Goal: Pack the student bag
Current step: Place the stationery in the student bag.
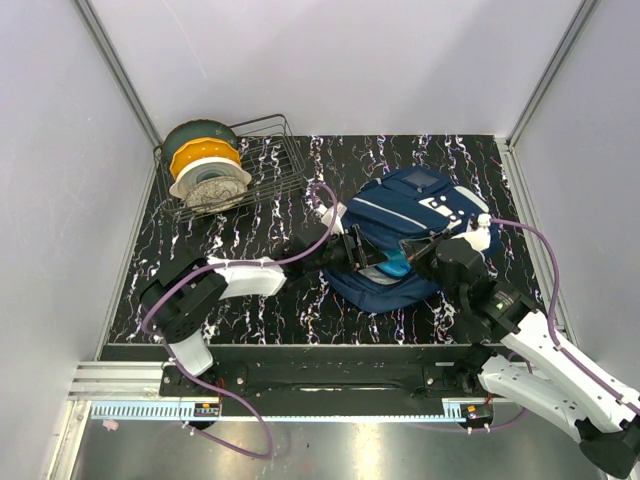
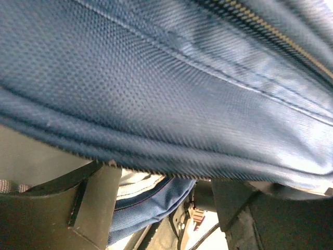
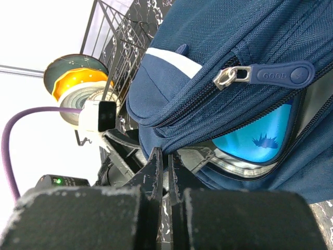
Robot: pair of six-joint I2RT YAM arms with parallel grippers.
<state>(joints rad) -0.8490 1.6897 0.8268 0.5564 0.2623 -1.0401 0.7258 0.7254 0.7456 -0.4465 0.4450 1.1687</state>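
The student bag [image 1: 420,215] lies right of centre on the black marbled table [image 1: 260,220], between white walls [image 1: 350,60] — its long axis runs near-left to far-right, mouth toward the arms. The left gripper [image 1: 360,250] is released at the mouth; the right gripper [image 1: 432,245] is clenched there.

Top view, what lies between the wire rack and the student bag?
Bare marbled table and a purple cable by the student bag, in the top view.

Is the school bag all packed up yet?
Partly. A glossy blue pencil case already sits inside the navy blue fabric backpack. The right jaws are shut at its opening's edge, and the left jaws stand open against it. Closing the open zipper is left.
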